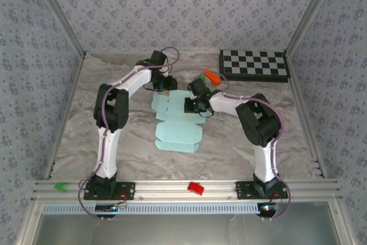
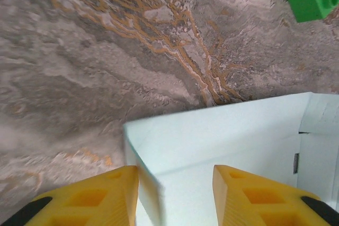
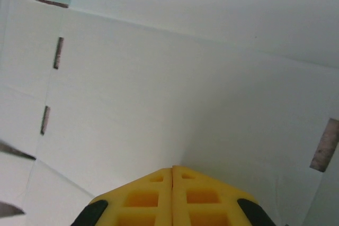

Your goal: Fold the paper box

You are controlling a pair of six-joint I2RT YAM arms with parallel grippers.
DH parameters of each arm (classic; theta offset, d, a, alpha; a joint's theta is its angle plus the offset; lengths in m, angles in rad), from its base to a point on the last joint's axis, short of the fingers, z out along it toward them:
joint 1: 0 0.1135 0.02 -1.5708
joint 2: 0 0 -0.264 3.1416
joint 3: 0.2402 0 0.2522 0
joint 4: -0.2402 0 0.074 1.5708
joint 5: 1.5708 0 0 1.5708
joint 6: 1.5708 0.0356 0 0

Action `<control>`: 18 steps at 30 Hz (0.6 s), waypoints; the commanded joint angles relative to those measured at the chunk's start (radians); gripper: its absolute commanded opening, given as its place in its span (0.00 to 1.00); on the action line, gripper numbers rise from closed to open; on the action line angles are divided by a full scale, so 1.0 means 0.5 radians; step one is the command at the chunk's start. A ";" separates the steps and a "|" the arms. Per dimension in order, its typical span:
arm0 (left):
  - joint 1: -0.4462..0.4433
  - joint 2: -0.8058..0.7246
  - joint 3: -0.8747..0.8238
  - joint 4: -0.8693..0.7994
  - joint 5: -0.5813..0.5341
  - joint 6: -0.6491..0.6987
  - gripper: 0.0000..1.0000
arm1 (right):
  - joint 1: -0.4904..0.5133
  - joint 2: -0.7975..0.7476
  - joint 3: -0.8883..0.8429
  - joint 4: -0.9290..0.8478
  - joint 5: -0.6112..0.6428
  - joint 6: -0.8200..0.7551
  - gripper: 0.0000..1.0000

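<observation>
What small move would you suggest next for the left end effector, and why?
Probably close the left end effector on the raised edge of the box: its fingers stand apart with that edge between them, while the shut right end effector sits over the box, seemingly pinning it.

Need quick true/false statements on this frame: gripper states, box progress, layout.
1. The right gripper has its yellow fingers shut together over the pale aqua cardboard box. True.
2. The left gripper is clamped fully shut. False: its jaws stand apart, with a raised flap edge between them.
3. The box is fully folded up. False: most of it lies as a flat sheet.
4. The black-and-white checkerboard lies at the table's far right. True.
</observation>
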 commanded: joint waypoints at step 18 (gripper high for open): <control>-0.170 -0.769 -0.700 0.189 -0.449 -0.136 0.28 | -0.121 -0.157 0.109 -0.112 -0.166 -0.056 0.09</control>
